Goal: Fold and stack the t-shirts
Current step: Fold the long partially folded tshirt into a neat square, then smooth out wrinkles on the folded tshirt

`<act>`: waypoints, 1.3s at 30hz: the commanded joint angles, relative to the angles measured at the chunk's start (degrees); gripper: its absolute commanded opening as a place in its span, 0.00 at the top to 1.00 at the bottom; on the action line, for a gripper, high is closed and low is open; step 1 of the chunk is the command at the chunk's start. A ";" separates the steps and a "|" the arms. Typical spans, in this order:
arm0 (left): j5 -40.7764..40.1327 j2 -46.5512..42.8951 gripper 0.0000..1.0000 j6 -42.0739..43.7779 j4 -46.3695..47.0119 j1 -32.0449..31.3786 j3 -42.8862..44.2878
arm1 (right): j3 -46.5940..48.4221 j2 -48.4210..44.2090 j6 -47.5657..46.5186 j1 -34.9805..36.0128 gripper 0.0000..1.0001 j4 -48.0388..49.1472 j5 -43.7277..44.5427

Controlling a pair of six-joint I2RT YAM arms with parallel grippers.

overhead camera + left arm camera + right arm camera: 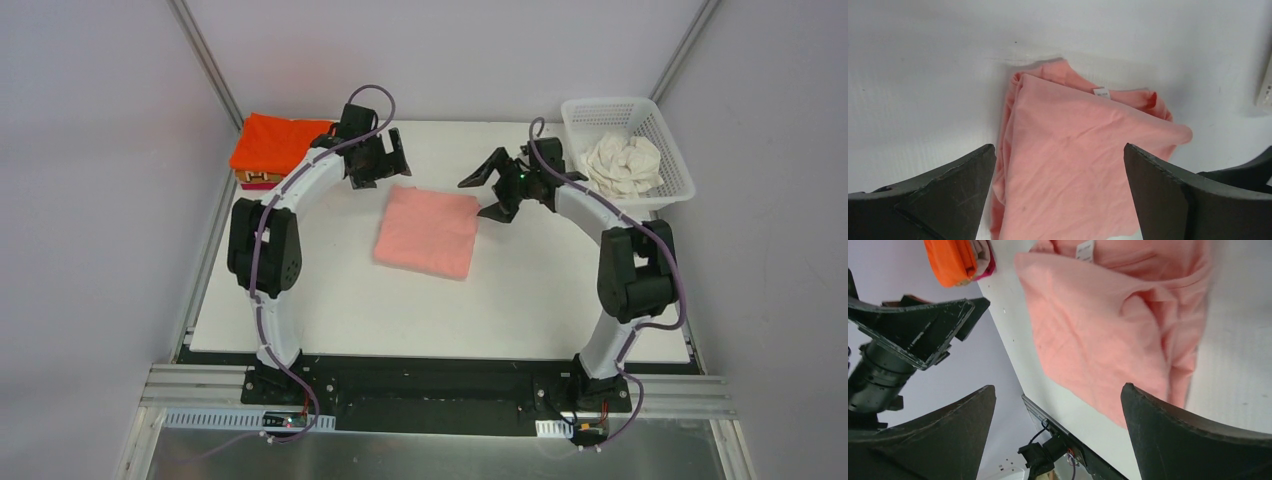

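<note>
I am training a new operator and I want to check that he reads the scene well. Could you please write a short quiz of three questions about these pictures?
1. True or false: the salmon pink shirt lies folded on the table, apart from the orange shirt.
2. Where is the crumpled cream-white shirt? A: on the orange shirt. B: in the white basket. C: between the right arm's jaws.
3. Fill the gap: the jaws of both arms stand ____ and hold nothing.

Key
1. True.
2. B.
3. open.
</note>
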 commanded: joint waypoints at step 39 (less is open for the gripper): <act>2.01 6.90 0.01 -3.90 5.66 -0.23 -5.11 | 13.12 18.86 -5.34 0.25 0.00 -0.04 8.85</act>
